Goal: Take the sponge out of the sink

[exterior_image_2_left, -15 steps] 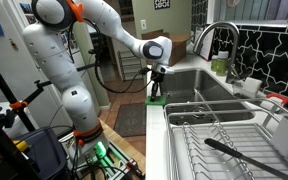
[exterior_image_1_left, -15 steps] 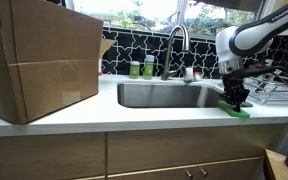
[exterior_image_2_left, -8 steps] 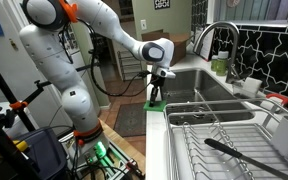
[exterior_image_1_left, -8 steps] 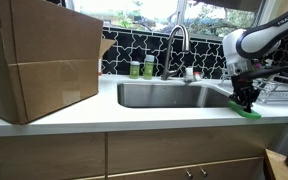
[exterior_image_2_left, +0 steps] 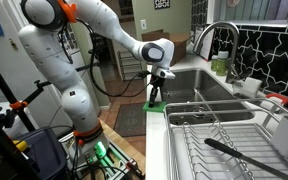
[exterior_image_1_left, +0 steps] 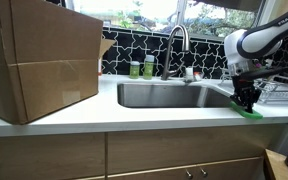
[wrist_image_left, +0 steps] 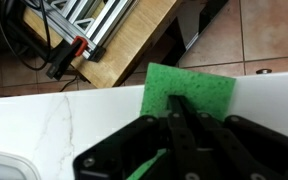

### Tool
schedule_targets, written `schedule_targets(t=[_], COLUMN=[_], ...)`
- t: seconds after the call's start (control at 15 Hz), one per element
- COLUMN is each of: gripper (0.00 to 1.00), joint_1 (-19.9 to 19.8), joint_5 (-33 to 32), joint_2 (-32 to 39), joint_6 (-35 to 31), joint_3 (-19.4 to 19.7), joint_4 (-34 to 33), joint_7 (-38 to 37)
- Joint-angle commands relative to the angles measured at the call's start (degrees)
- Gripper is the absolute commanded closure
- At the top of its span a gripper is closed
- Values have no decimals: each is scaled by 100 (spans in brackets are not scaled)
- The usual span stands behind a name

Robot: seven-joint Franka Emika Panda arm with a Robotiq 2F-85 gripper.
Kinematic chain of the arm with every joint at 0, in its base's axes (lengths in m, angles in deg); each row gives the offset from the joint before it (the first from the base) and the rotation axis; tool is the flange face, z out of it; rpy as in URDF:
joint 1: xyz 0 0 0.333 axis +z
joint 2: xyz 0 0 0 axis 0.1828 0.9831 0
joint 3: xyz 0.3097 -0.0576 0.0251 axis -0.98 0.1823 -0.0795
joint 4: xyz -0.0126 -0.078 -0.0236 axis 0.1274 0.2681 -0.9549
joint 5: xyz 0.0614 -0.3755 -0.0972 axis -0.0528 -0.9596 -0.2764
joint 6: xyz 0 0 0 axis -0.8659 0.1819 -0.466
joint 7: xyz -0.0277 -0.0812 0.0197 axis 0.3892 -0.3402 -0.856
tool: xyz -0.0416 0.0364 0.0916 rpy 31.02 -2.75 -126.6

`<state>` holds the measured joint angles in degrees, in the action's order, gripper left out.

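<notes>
The sponge [exterior_image_1_left: 250,113] is a flat bright green pad lying at the front edge of the white counter, just beside the sink [exterior_image_1_left: 169,96] and outside the basin. My gripper [exterior_image_1_left: 246,101] stands upright over it with its fingers shut on the sponge. In an exterior view the sponge [exterior_image_2_left: 152,103] sits under the gripper [exterior_image_2_left: 156,94] at the counter's corner, by the sink [exterior_image_2_left: 199,85]. In the wrist view the black fingers [wrist_image_left: 179,108] are pinched together on the sponge [wrist_image_left: 202,92], which reaches past the counter edge over the floor.
A large cardboard box [exterior_image_1_left: 39,60] stands on the counter [exterior_image_1_left: 104,118]. Two green-labelled bottles [exterior_image_1_left: 142,68] and the curved faucet [exterior_image_1_left: 176,40] stand behind the basin. A wire dish rack [exterior_image_2_left: 219,135] holding a black utensil [exterior_image_2_left: 239,153] stands right beside the gripper.
A second ago the gripper and sponge were closer to the basin's edge; they have shifted along the counter toward the dish rack. They have moved only slightly in the last half second.
</notes>
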<state>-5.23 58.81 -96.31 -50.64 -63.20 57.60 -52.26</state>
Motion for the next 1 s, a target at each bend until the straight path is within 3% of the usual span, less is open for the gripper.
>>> schedule_targets(t=[0.0,0.93], gripper=[96,95], joint_1=[164,803], joint_5=[483,1611], joint_2=[195,909], joint_6=[-296,-858], joint_3=[-59,-484], joint_4=[37,-832], joint_7=[35,479])
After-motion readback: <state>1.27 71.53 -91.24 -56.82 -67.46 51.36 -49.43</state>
